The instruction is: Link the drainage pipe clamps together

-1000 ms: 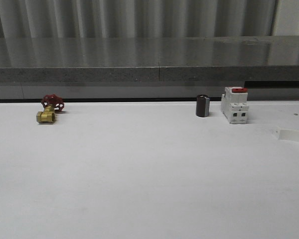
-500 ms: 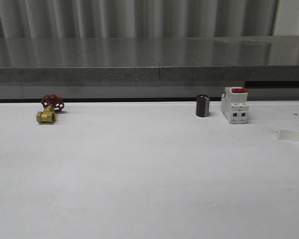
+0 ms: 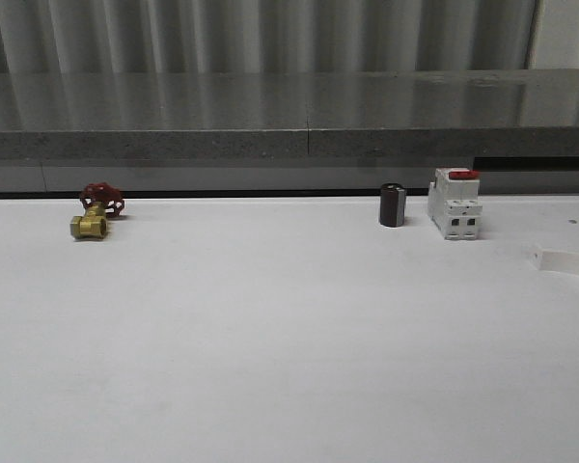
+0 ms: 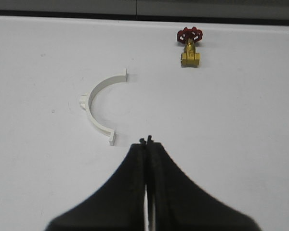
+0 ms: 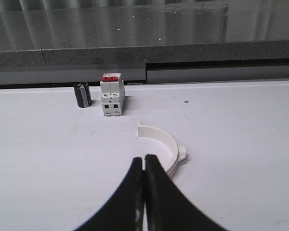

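Note:
One white half-ring drainage pipe clamp lies flat on the white table, just ahead and to one side of my left gripper, which is shut on nothing. The other clamp half lies directly ahead of my right gripper, whose black fingers are also shut and empty; its near end is hidden behind the fingers. In the front view this second clamp half shows partly at the right edge of the table.
A brass valve with a red handwheel sits at the back left. A black cylinder and a white boxy switch with a red top stand at the back right. A grey ledge runs behind the table.

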Controlling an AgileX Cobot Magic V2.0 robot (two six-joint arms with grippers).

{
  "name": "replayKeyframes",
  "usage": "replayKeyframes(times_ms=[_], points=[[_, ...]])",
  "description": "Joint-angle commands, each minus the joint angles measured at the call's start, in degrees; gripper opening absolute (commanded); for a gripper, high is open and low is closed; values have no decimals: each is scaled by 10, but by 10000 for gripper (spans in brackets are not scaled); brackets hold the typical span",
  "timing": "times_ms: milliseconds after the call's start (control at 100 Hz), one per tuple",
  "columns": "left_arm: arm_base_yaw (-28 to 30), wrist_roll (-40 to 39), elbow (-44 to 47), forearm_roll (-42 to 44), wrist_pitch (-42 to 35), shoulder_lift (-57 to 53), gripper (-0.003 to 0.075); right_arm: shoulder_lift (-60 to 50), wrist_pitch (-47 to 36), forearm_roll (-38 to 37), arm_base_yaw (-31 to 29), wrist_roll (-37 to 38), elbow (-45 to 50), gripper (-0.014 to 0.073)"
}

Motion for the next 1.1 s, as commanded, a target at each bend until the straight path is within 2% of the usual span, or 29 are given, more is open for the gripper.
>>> replayKeyframes(times_ms=[0,190,260,290,360,480,530,580,830,1090], points=[[1,-1,-21,-6,-29,22,-20,-11,-44,1,-3,-3,-8,-68],[1,-1,-21,-5,-25,55,-18,-11,-44,1,-3,-3,-8,-68],[1,-1,-21,-5,-17,66,20,-11,-44,1,-3,-3,-8,-68],[1,-1,-21,-5,-15,70,56,-11,-44,1,-3,-3,-8,-68],[1,-1,-21,-5,-11,81,195,-11,-44,1,-3,-3,-8,-68],[1,-1,-21,-5,-11,97,503,-11,-44,1,-3,-3,-8,-68],[1,-1,-21,-5,-11,104,584,-11,-44,1,-3,-3,-8,-68],[1,-1,-21,0,-13,111,631,-11,-44,1,-3,-3,-8,-68],[6,-2,-64,2,-28,214,639,-11,-44,1,-3,-3,-8,-68],[76,6,-172,-3,-25,394,639,-11,-44,1,-3,-3,-8,-68]])
